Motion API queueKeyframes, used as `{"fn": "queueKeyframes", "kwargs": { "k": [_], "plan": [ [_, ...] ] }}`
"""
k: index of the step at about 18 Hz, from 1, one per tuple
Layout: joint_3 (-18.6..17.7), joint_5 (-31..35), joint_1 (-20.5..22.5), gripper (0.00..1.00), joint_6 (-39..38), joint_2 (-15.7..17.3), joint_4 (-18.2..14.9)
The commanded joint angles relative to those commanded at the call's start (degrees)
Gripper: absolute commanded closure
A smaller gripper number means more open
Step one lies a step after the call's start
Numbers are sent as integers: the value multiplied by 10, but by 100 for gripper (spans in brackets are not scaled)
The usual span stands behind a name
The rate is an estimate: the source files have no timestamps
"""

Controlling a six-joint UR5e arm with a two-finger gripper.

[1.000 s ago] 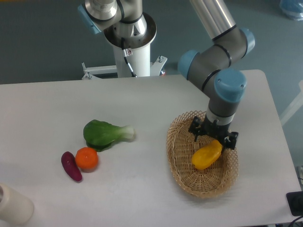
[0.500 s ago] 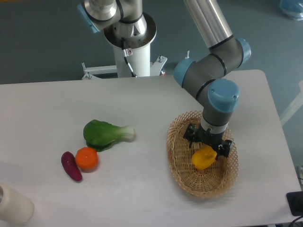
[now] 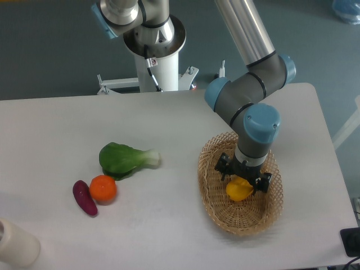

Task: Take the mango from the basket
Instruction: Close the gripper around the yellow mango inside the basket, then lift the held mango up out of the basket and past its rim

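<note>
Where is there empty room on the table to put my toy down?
Bare table lies between the bok choy and the basket, and along the back edge. It is crowded by the tangerine and eggplant, and inside the basket.

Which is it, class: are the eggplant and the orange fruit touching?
Touching. The fixed camera shows the eggplant pressed against the orange fruit, no table visible between them.

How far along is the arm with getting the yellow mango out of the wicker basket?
Reach done: the black two-finger gripper sits directly over the glossy yellow-orange mango inside the tan woven wicker basket. Whether the grasp has closed is unclear. Lifting the mango clear remains.
</note>
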Motion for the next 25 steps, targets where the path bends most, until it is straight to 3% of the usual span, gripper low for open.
{"fn": "queueKeyframes", "kwargs": {
  "k": [2, 3, 17, 22, 25],
  "plan": [
    [0, 0, 0, 52, 1, 1, 0],
    [1, 0, 1, 55, 1, 3, 0],
    [15, -4, 29, 57, 7, 51, -12],
    [29, 0, 61, 57, 25, 75, -59],
    [40, 1, 76, 57, 46, 75, -69]
  ]
}}
